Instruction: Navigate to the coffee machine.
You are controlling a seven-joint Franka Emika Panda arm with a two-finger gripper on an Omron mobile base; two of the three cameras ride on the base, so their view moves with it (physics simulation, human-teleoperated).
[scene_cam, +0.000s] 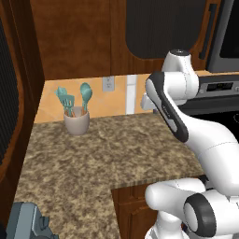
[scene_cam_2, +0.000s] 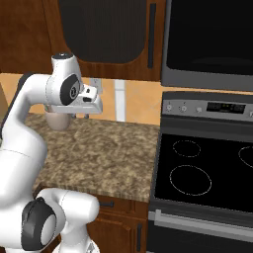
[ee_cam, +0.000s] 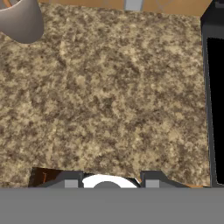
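The coffee machine is out of view. My gripper [ee_cam: 111, 180] hangs above the speckled granite counter [ee_cam: 109, 96], pointing down at it. Its two dark fingertips [ee_cam: 72, 178] stand wide apart with nothing between them, so it is open. In the right base view the hand [scene_cam_2: 92, 101] sits at the end of the folded white arm, in front of the backsplash.
A beige utensil holder [scene_cam: 77, 122] with teal spatulas stands at the counter's back left. A grey-blue toaster [scene_cam: 28, 223] pokes in at the lower left. A black stove [scene_cam_2: 207, 168] adjoins the counter on the right, with a microwave [scene_cam_2: 212, 39] above it. Wooden cabinets [scene_cam: 74, 32] hang overhead.
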